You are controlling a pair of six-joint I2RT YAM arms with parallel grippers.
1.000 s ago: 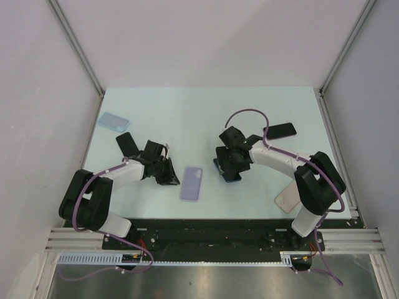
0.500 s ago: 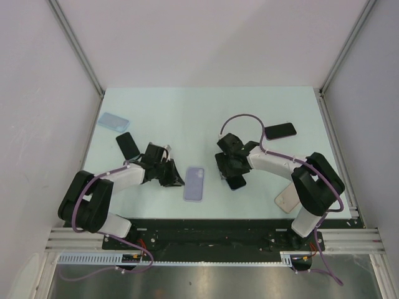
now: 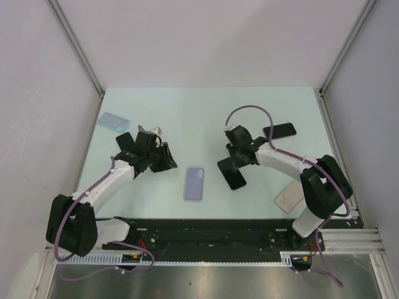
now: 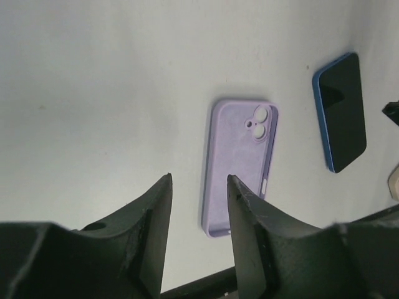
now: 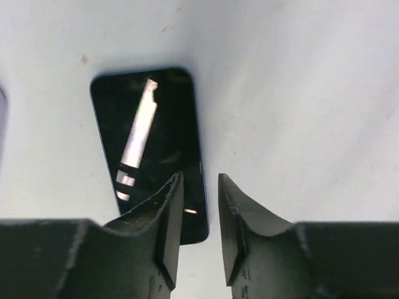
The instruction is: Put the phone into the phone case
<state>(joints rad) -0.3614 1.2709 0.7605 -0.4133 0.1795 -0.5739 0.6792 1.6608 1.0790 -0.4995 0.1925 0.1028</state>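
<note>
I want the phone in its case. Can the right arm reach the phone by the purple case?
Probably yes: the right pincer hangs open just over the phone, at its edge, with nothing between them.

A pale green bench [image 3: 206, 112] carries six flat things. Near the middle a lilac case [image 3: 194, 184] lies hollow side up, with a blue-edged phone [image 3: 232, 174] just right of it, not touching. A black phone [image 3: 280, 131] lies far right, a beige case [image 3: 290, 198] near right, a blue case [image 3: 113, 121] far left, and a dark phone [image 3: 126, 143] beside it.
</note>
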